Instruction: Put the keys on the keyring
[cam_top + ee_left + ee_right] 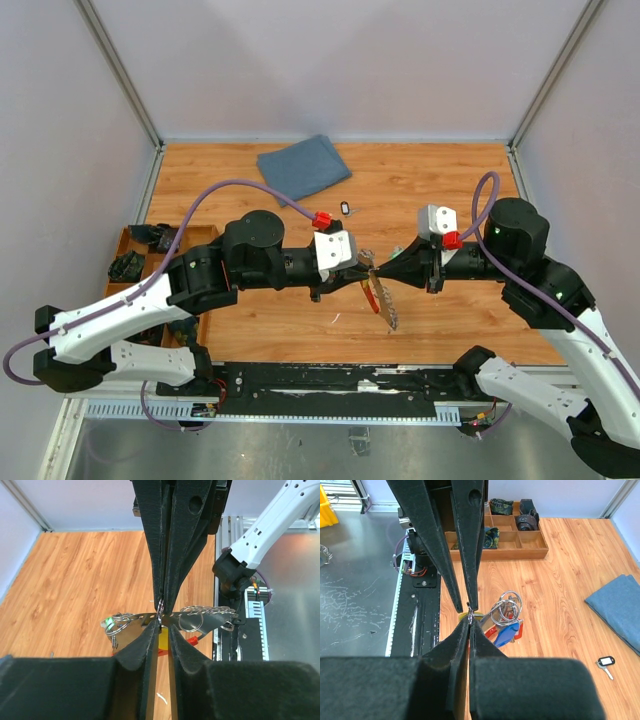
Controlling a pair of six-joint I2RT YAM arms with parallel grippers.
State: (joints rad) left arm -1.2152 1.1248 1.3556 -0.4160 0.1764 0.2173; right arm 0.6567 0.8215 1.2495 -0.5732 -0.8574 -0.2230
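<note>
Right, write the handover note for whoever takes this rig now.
Right gripper: shut on a ring of the keyring, held above the table.
Left gripper: tips nearly closed at the same ring; grip unclear.
Blue key and yellow key hang in the bunch; threaded or not, cannot tell.
Black-headed key lies loose on the table near the cloth.
To do: check both keys are on, then probably thread the loose one.

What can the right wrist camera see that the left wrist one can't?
Only the right wrist view shows the blue cloth, the wooden tray, a loose black-headed key on the table and the blue key. Only the left wrist view shows the right arm's white link. Both show the left gripper and right gripper meeting tip to tip at the keyring.
</note>
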